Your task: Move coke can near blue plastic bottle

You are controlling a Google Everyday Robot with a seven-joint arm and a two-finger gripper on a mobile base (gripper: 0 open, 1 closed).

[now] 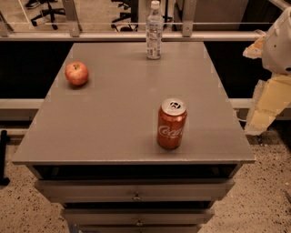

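Note:
The coke can (171, 124) stands upright on the grey table (113, 118), near the front right, with its silver top and pull tab showing. The blue plastic bottle (154, 30) stands upright at the far edge of the table, near the middle, with a white cap and a pale label. The two are far apart. My gripper (266, 107) hangs off the right side of the table, level with the can and well clear of it, with nothing in it that I can see.
A red apple (77, 73) sits at the left of the table. Drawers (136, 196) run below the front edge. A rail (136, 35) crosses behind the table, with office chairs (45, 11) beyond it.

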